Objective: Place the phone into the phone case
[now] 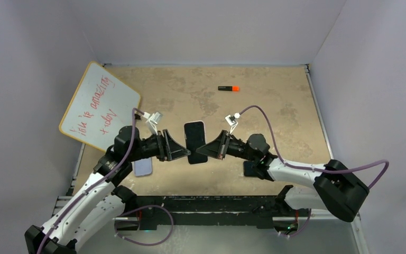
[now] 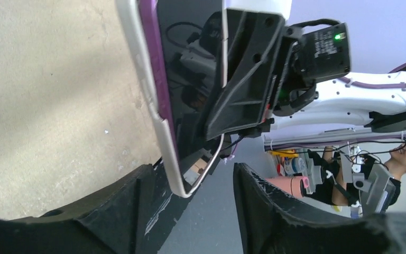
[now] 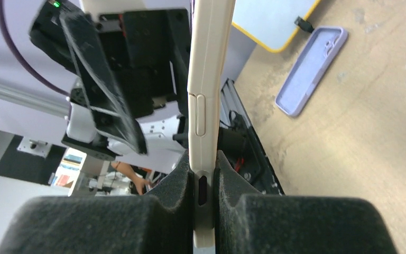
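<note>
1. Top external view: the black-screened, white-rimmed flat phone (image 1: 194,138) is held between the two arms, screen upward and seemingly clear of the table. The right gripper (image 1: 207,149) is clamped on one long edge, and the left gripper (image 1: 182,151) is set at the opposite edge. The empty lavender, soft rectangular phone case (image 1: 143,167) lies flat behind the left gripper, beside its wrist. It is judged that the phone is being supported here for a handover towards the case.
2. Left wrist view: the left fingers (image 2: 127,211) are spread. The phone's lower corner is placed between them, close to one finger, and no pinch is seen.
3. Right wrist view: the phone is seen edge-on, squeezed between the right pads (image 3: 164,211) so that it is kept steady. The case (image 3: 311,69) is seen beyond the fingertips, well apart.
</note>
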`<action>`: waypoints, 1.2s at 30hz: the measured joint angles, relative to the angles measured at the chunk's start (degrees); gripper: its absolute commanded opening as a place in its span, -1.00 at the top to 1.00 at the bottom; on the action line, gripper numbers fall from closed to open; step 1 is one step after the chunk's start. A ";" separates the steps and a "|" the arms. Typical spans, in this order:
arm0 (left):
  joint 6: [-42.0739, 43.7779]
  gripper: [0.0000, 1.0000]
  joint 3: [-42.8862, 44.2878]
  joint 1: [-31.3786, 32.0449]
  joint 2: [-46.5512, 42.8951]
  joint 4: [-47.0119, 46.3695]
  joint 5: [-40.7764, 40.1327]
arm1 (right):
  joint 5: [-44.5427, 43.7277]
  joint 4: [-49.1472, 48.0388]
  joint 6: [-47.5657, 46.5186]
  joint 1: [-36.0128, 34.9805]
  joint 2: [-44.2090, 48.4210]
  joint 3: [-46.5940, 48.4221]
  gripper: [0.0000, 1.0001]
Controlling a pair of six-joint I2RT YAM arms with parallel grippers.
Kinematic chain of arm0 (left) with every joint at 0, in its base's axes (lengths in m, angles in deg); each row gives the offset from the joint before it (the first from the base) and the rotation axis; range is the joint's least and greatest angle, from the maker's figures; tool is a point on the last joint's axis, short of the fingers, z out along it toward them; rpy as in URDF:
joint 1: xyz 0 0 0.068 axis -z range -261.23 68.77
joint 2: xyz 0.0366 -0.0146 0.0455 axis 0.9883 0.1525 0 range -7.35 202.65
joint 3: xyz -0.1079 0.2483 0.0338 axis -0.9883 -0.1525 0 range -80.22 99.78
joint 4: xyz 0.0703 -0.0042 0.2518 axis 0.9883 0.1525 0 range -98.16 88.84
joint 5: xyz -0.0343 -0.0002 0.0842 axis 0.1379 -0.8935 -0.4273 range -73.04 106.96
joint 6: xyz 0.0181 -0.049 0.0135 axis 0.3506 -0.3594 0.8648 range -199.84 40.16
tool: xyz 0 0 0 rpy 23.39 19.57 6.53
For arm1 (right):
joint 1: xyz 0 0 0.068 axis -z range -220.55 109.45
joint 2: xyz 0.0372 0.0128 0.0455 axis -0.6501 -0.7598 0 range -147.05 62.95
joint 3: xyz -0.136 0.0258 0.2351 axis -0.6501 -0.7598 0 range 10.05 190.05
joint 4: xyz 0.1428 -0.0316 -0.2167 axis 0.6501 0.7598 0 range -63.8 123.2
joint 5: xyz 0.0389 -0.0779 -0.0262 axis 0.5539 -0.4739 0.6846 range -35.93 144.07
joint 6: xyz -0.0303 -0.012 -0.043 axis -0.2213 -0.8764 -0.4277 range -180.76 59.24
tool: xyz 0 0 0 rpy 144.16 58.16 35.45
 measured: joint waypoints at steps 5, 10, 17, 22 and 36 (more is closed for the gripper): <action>0.15 -0.30 0.76 0.00 -1.64 -1.01 -1.55 | 2.95 -0.11 -0.98 0.09 1.20 -3.02 1.00; 0.90 -0.32 1.73 0.00 -1.84 -3.45 -3.37 | 5.60 -2.47 -0.94 0.09 3.74 -4.85 1.00; 0.55 -0.34 1.84 0.00 -0.09 -8.11 -3.93 | 7.19 -4.26 -0.94 0.09 7.34 -5.49 1.00; -2.82 -0.21 0.83 0.00 1.33 -17.77 -1.55 | 8.59 -6.60 -0.31 0.09 7.50 -5.92 1.00; -6.21 1.00 -1.77 -0.02 4.90 -24.39 -0.26 | 8.44 -5.60 -0.52 0.31 10.67 -9.07 0.87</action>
